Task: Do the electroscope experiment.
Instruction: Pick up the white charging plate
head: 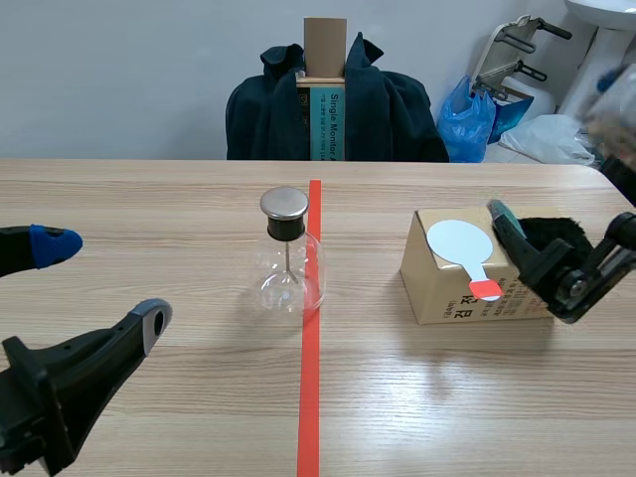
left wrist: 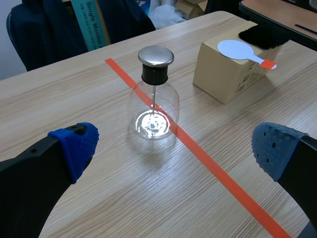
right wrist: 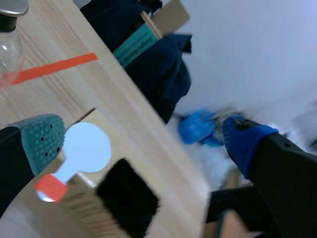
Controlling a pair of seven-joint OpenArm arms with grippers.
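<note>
The electroscope (head: 289, 253), a clear glass flask with a metal cap and a rod inside, stands on the table at the red tape line; it also shows ahead of my left gripper (left wrist: 168, 148). A cardboard box (head: 467, 268) to its right carries a white paddle with a red handle (head: 464, 251) and a black fuzzy cloth (head: 553, 235). My left gripper (head: 104, 283) is open, well left of the flask. My right gripper (right wrist: 143, 144) hangs open over the box, with the paddle (right wrist: 81, 151) and the cloth (right wrist: 127, 198) under it.
A chair draped with dark jackets (head: 333, 104) and a tall box stands behind the table's far edge. A blue plastic bag (head: 475, 117) and other clutter lie at the back right. The red tape line (head: 310, 378) runs down the table's middle.
</note>
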